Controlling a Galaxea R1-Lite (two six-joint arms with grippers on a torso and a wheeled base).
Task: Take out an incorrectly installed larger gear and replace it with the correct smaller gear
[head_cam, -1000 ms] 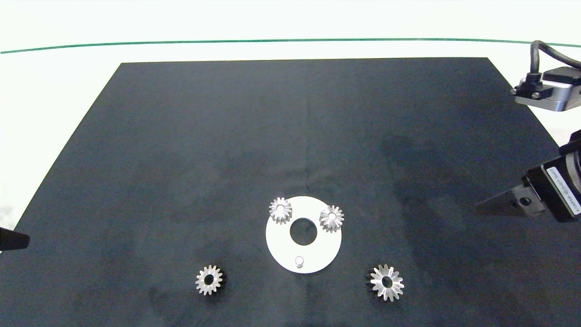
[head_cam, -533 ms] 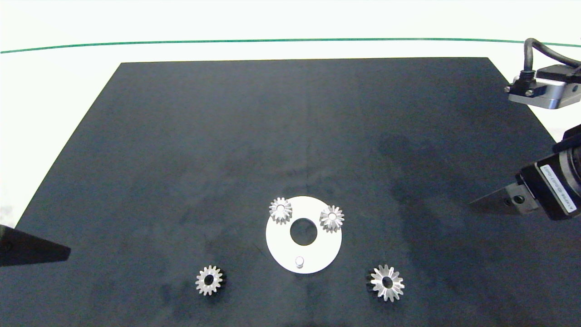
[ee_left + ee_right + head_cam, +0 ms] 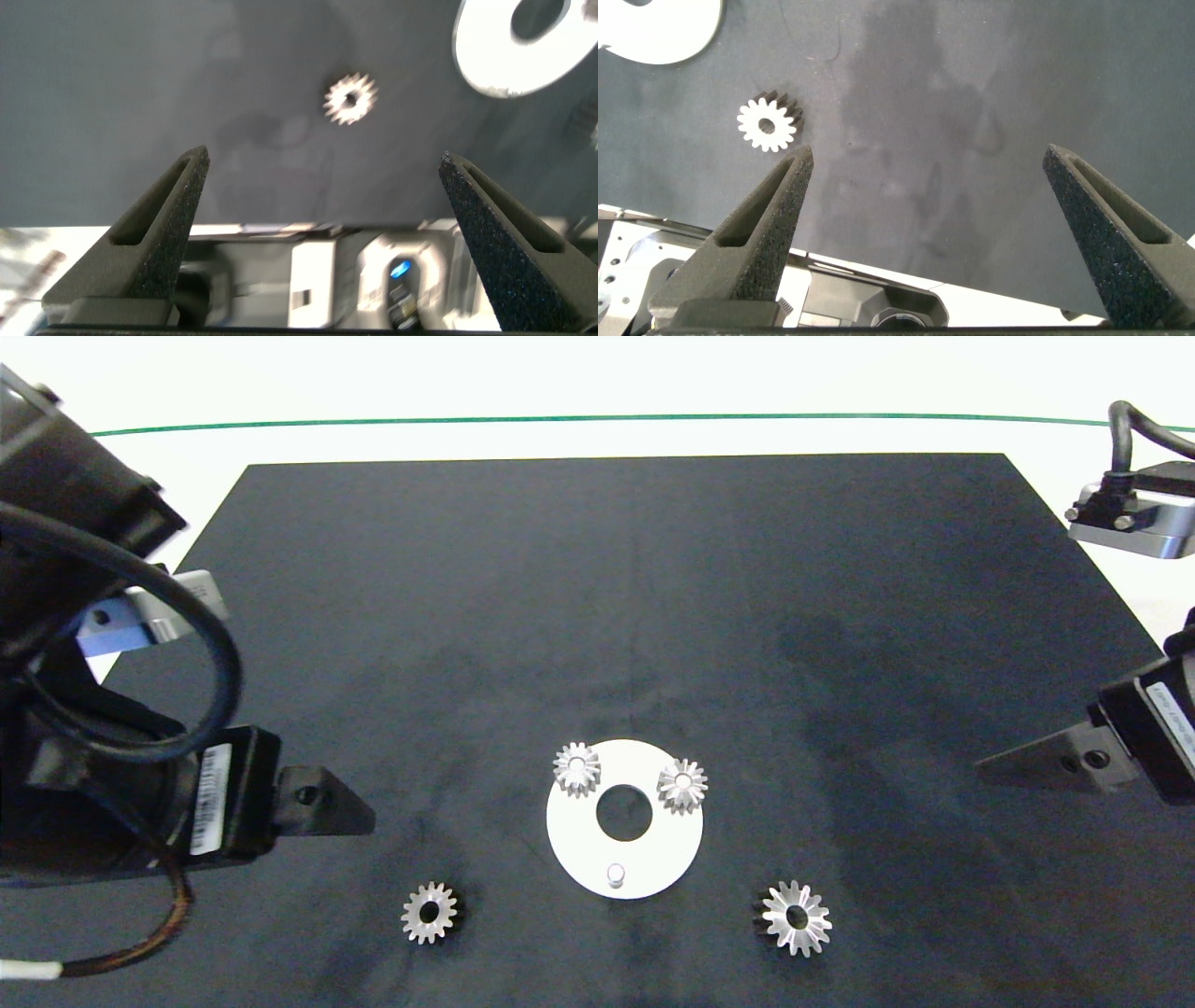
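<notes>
Silver against the black mat (image 3: 597, 616), the small gear (image 3: 430, 913) lies flat and loose at about seven o'clock from the white disc (image 3: 569, 859), well apart from it; the left wrist view picks it up too (image 3: 350, 98), ahead of the spread fingers. The large gear (image 3: 795, 917), with its long spiky teeth, lies flat at about five o'clock from the disc, also well clear of it, and it shows in the right wrist view (image 3: 767, 122) just beyond one finger (image 3: 757, 238). On the disc itself two more small gears sit near the far rim, one at about eleven o'clock (image 3: 577, 768) and one at about one o'clock (image 3: 682, 785), either side of the round centre hole (image 3: 624, 811). A bare little peg (image 3: 615, 873) stands at six o'clock on the disc with nothing on it. The left gripper (image 3: 322, 224) reaches in from nine o'clock over the mat, above and short of the small gear, its fingers wide apart and holding nothing. The right gripper (image 3: 926, 229) hangs at the three o'clock edge of the mat, its fingers likewise wide apart and empty, well away from the large gear.
</notes>
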